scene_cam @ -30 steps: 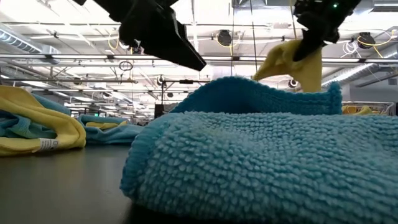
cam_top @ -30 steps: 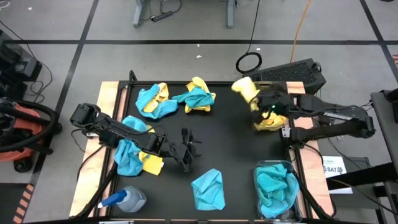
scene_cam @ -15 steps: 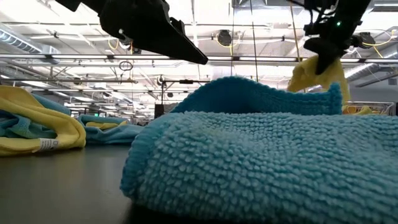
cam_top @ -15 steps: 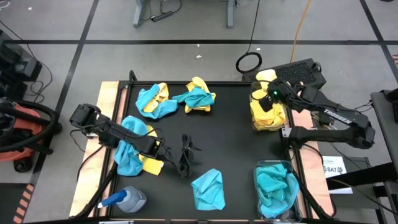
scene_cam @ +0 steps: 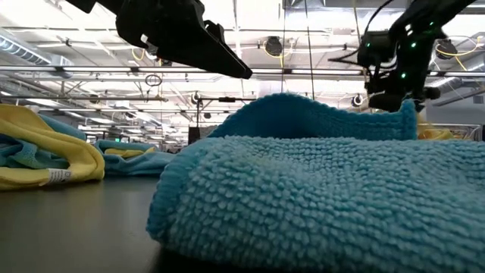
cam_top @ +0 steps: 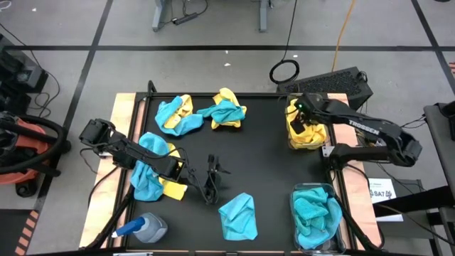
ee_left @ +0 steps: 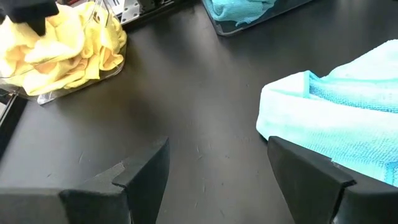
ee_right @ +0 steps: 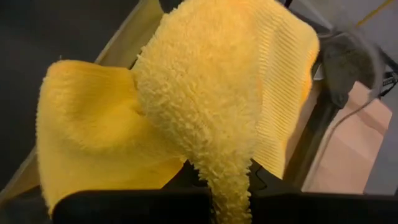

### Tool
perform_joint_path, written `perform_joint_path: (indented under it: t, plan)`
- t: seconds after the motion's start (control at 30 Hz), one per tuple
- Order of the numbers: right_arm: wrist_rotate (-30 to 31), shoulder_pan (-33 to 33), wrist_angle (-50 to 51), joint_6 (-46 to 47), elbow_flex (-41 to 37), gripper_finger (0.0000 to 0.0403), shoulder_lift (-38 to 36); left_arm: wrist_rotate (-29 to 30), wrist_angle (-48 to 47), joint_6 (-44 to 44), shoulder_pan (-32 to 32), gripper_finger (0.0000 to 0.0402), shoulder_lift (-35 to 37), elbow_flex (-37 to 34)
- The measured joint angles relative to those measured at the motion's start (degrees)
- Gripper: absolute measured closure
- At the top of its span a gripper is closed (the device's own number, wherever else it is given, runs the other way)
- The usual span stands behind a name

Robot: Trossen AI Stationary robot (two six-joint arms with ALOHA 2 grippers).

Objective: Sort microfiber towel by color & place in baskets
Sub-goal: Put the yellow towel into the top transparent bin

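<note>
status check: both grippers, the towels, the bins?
Right gripper over clear plastic bin of yellow towels, shut on a yellow microfiber towel. Left gripper open, mid-table. Loose teal towel ahead of it.

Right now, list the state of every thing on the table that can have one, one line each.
Right claw: over the yellow basket, shut on a yellow towel.
Left claw: open, empty, mid-table.
Yellow basket: holds yellow towels.
Teal basket: holds teal towels.
Lone teal towel: crumpled, unsorted.
Mixed towel piles: unsorted.
Spray bottle: standing upright.
</note>
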State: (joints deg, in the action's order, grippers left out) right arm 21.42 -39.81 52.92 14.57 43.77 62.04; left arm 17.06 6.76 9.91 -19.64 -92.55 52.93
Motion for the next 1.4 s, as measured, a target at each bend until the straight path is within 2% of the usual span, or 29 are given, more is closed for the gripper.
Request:
perform_joint_path:
  t: [0.2,0.73,1.07,1.2,1.4]
  plan:
    - [-1.2,-2.3,-2.5,-0.6,0.1,0.0395,5.4,0.0,-0.3,0.0,0.0,0.0126,0.0,0.0]
    - [-10.8,-7.8,-5.3,-7.1,0.4,0.039,19.5,-0.5,-1.7,0.0,0.0,0.0126,0.0,0.0]
    - [-12.8,-9.3,-5.3,-10.1,0.4,0.0388,21.7,-0.5,-1.7,0.0,0.0,0.0126,0.0,0.0]
    - [-12.8,-9.3,-5.1,-10.7,0.2,0.0365,19.5,-0.5,-2.0,0.0,0.0,0.0126,0.0,0.0]
    - [-13.9,-9.2,-0.9,-10.9,1.2,0.0285,14.2,-0.5,-2.9,-0.1,0.0,0.0126,0.0,0.0]
